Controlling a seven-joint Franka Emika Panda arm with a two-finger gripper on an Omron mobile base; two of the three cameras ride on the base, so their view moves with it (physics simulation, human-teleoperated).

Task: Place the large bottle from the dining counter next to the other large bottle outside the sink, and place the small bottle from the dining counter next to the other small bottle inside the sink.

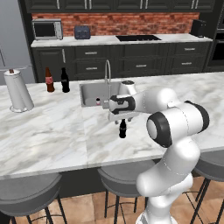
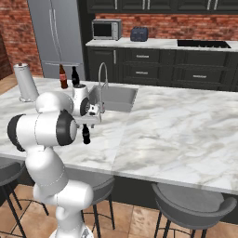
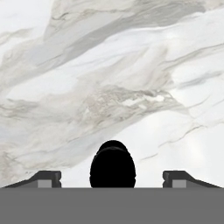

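The small bottle (image 3: 112,164) stands between the wide-open, empty end effector (image 3: 112,177) fingers; it should descend centered, then close below the neck.

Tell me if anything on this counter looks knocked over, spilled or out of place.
Nothing stands out. The small bottle stands upright below the open gripper; the large bottle and the other large bottle stand upright side by side left of the sink.

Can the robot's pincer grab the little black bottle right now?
Probably yes. The pincer hangs right above the small bottle, which stands alone on the dining counter. Its fingertips are spread wide on both sides of the bottle's top, nothing else between.
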